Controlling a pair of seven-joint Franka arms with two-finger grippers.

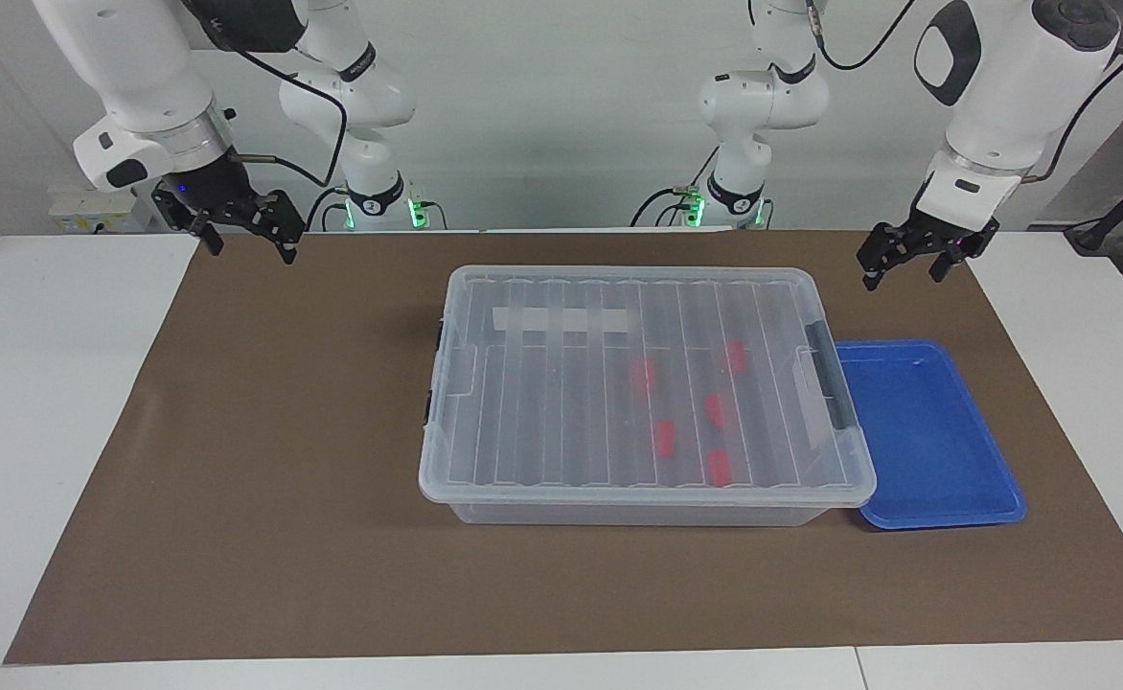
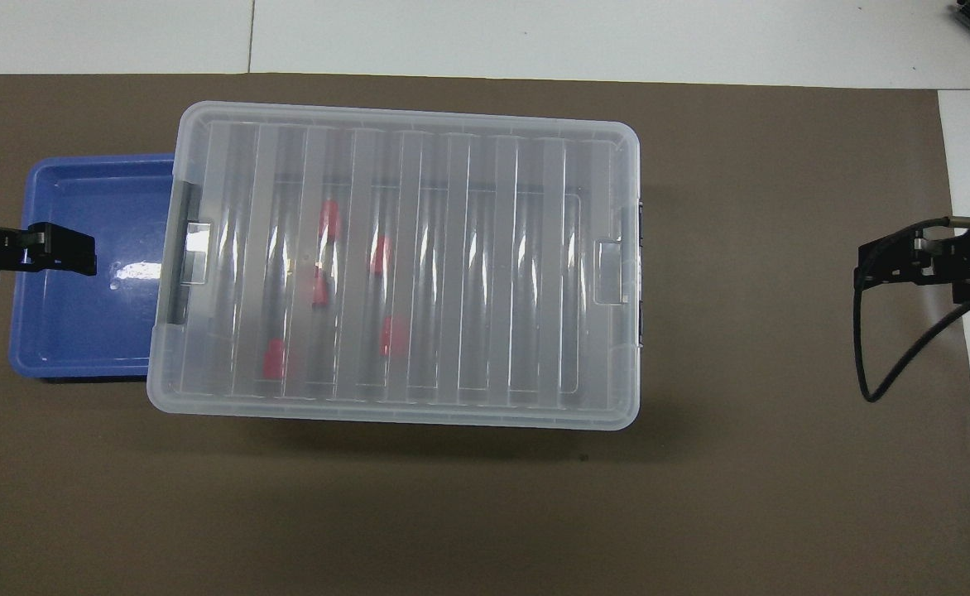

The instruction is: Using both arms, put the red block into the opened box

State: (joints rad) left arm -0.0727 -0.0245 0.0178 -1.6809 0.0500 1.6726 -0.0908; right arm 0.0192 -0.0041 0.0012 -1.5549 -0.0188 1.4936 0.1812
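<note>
The box (image 1: 561, 402) (image 2: 493, 248) stands mid-table with its ribbed clear lid on and its side latches down. Several red blocks (image 1: 664, 438) (image 2: 391, 335) lie inside, seen through the lid, in the half toward the left arm's end. My left gripper (image 1: 902, 276) (image 2: 79, 251) hangs open and empty in the air over the blue tray's outer rim. My right gripper (image 1: 248, 251) (image 2: 866, 269) hangs open and empty over the brown mat's edge at the right arm's end. Neither gripper touches anything.
A shallow blue tray (image 1: 935, 441) (image 2: 79, 323) sits against the box at the left arm's end, partly under the lid's rim, with nothing in it. The brown mat (image 1: 284, 479) covers the table's middle, with white table at both ends.
</note>
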